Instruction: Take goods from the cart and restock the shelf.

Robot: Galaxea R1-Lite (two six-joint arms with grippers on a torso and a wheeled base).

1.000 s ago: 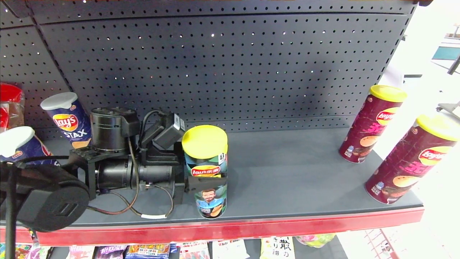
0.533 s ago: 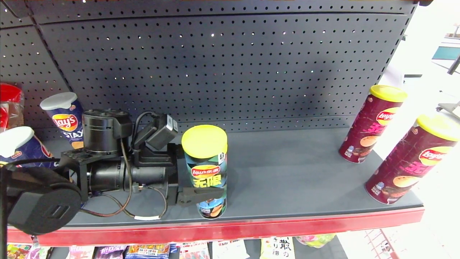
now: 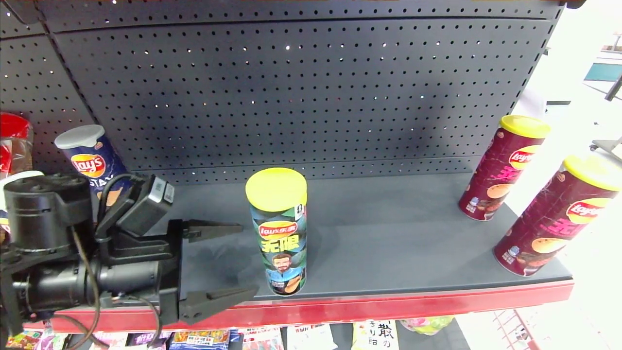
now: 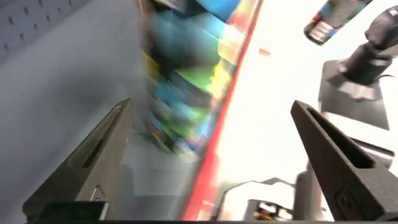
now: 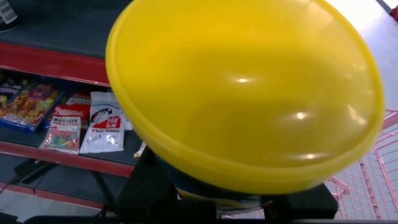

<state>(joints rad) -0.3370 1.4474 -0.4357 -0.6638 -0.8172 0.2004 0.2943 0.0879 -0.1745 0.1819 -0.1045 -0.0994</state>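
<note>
Far left, at the back of the shelf [image 3: 388, 228], stands a blue can [image 3: 90, 155]. Next is the L claw [image 3: 232, 262], low & lying on its side. It is wide open w/ nothing in it. Its fingers [image 3: 214, 227] point to the right, one nearer the back wall, one by the red lip [image 3: 413, 296]. Just past the tips, on their right, is the can [image 3: 279, 233] w/ a yellow lid. It stands straight up near the front of the shelf, long side up & down, on its own. I see no touch btw it and the tips. In the L wrist view the can [image 4: 186, 93] is a blur ahead of the L claw [image 4: 211, 124], in line w/ the gap. So I think this can is placed, and the L arm only needs to pull straight back to the left, away from it, so no finger knocks it over. Right of the can is a bare bit of shelf, then 2 red cans [image 3: 503, 167] at the far right end. The R claw [image 5: 230, 202] is closed on a 2nd can [image 5: 249, 93], seen lid first. The R arm is my guess for the bare bit, as that side is nearer to it. The 2nd can should go down upright there, well apart from the can & the red cans.
</note>
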